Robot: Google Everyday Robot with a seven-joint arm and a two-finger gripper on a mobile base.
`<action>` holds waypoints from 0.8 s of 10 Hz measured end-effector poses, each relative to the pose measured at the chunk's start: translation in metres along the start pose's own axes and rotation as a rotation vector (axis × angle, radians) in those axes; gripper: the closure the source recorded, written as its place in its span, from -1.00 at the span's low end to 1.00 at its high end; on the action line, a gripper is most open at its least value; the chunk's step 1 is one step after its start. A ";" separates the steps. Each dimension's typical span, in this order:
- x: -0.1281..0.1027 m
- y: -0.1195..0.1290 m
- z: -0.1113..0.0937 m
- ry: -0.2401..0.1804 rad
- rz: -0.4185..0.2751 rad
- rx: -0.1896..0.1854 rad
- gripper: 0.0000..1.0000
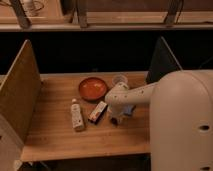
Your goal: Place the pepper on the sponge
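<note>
My gripper [115, 118] hangs low over the wooden table [55, 140], at the end of the white arm [135, 95] that reaches in from the right. It sits just right of the red-and-white packet [98, 111]. The light blue sponge [130, 110] lies flat right beside the gripper, partly covered by the arm. A small dark shape shows at the gripper's tip, and I cannot tell whether it is the pepper. No other part of the pepper shows.
A round orange-red bowl [92, 88] stands behind the packet, with a clear cup [119, 80] to its right. A white bottle [76, 115] lies left of the packet. Upright panels [17, 97] wall the table's left and right sides.
</note>
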 end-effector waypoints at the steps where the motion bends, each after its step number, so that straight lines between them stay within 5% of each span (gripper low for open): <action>1: -0.009 0.001 -0.010 -0.027 -0.008 -0.001 0.96; 5: -0.058 -0.012 -0.049 -0.158 0.006 0.022 1.00; 8: -0.076 -0.056 -0.047 -0.175 0.087 0.084 1.00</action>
